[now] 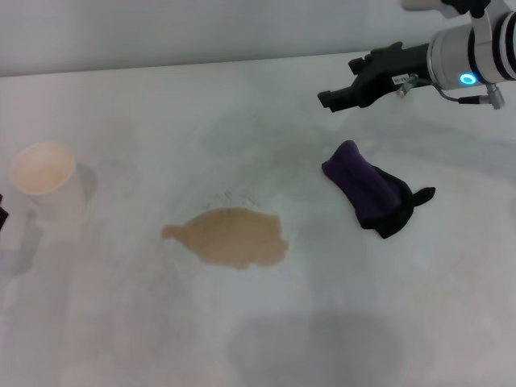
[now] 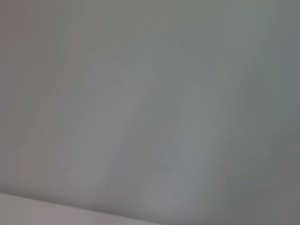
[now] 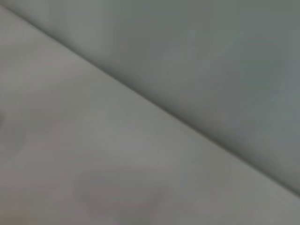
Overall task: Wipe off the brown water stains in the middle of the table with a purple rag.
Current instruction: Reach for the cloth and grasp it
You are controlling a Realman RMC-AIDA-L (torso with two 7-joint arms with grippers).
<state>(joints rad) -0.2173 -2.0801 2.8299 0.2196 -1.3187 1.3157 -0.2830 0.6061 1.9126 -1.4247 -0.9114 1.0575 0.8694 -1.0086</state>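
Nearest you, the bench [image 1: 451, 322] carries a cup [image 1: 42, 173] at far left, the stain [image 1: 230, 236] mid-bench, unwiped, and the rag [image 1: 372, 192] just right of it. Your right gripper [image 1: 339, 98] hovers above the rag, jaws open, grasping nothing.

Right arm [image 1: 476, 52]: silver-white cylinder with a glowing blue ring, thin grey cable, black right hand [image 1: 332, 100].
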